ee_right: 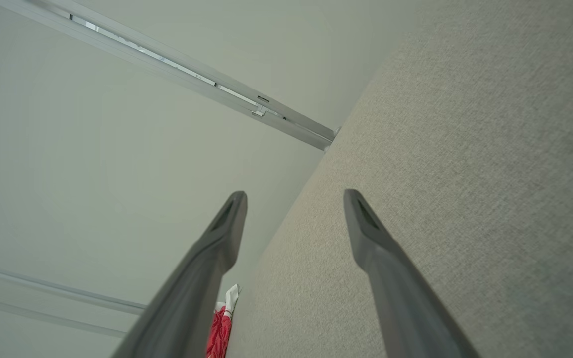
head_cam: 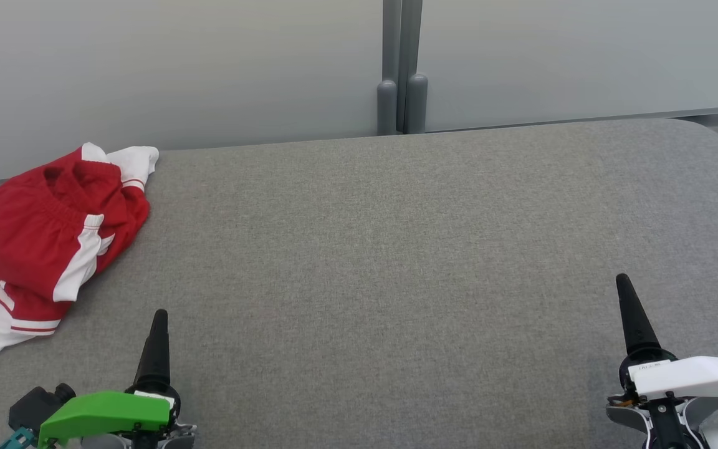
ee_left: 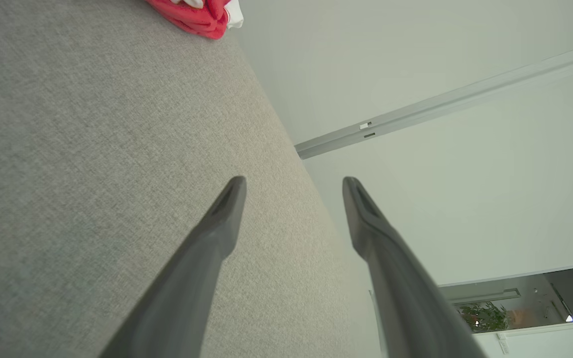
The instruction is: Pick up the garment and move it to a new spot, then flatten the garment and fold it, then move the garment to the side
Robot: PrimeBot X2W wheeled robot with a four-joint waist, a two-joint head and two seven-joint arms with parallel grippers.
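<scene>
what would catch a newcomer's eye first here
The crumpled red and white garment stands out, bunched at the far left edge of the grey fabric surface. Then the left gripper and right gripper, both open and empty, sit at the near left and right, not touching it.

Nothing legible is showing anywhere; a small label [head_cam: 646,368] beside the white wrist cover [head_cam: 698,376] is appearing too tiny to read.

My head camera looks forward and down over the table [head_cam: 396,249], with the wall [head_cam: 209,62] at twelve o'clock. Both wrist cameras sit low and close over the table, rolled sideways, facing that wall. All three views share the garment [head_cam: 41,237], at ten o'clock in the head view.
</scene>
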